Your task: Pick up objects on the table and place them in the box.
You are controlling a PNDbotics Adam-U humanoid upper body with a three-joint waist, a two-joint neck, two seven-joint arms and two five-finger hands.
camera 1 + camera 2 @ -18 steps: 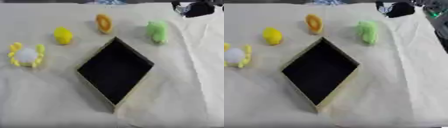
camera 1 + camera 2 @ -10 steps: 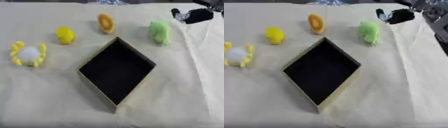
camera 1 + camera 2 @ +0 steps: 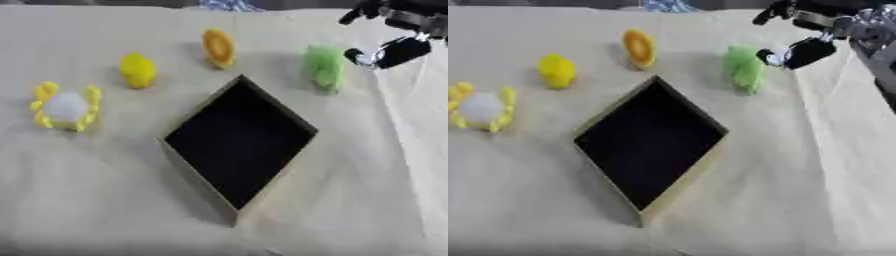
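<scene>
Since the box (image 3: 238, 145) sits empty mid-counter, we judge nothing placed yet. The right hand (image 3: 798, 50) hovers just beside the green toy (image 3: 744, 67), fingers spread and holding nothing (apparently lined up for a grasp). Three yellowish toys lie well apart on the cloth.

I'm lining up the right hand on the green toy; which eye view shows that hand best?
The right eye view: the right hand sits further inside the picture, beside the green toy. The left eye view shows it nearer the right edge, partly cut off.
</scene>
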